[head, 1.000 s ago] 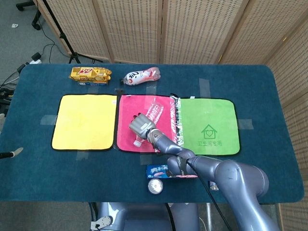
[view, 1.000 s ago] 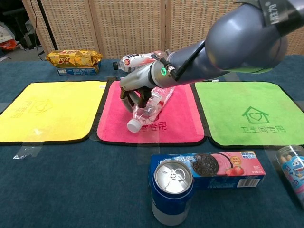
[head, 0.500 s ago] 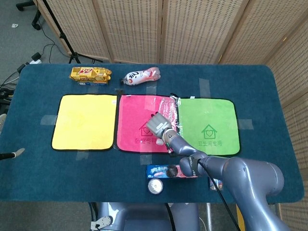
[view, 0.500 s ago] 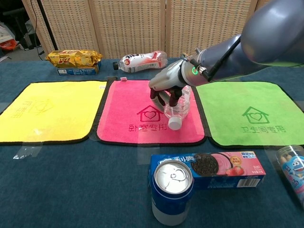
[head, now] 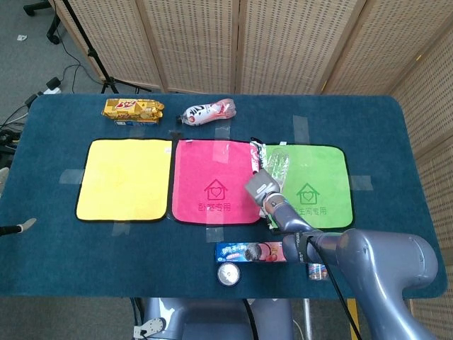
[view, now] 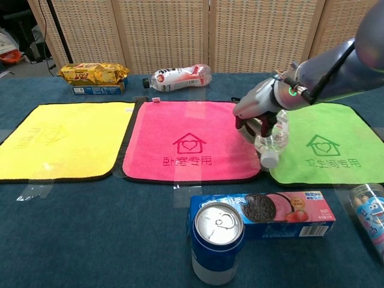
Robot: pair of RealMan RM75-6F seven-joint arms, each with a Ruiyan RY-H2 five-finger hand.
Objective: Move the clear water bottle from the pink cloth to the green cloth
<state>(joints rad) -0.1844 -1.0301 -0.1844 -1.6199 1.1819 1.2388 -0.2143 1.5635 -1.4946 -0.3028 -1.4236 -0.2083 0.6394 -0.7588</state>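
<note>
The clear water bottle [head: 277, 164] [view: 272, 141] is gripped by my right hand [head: 260, 185] [view: 258, 108], lifted and tilted with its white cap toward the table's front. Bottle and hand hang over the seam between the pink cloth [head: 212, 180] [view: 186, 138] and the green cloth [head: 318, 184] [view: 324, 144], at the green cloth's left edge. The pink cloth lies bare, showing its house print. My left hand shows in neither view.
A cookie box [head: 251, 252] [view: 264, 211] and a blue can [head: 229, 275] [view: 219, 240] stand near the front edge. A yellow cloth [head: 126, 178] lies left. A snack packet [head: 133, 108] and a red-white bottle [head: 209, 111] lie at the back. A printed cup [view: 369, 210] stands front right.
My right hand has lifted the bottle off the pink cloth and carried it rightward to the green cloth's left edge. The pink cloth is now uncovered.
</note>
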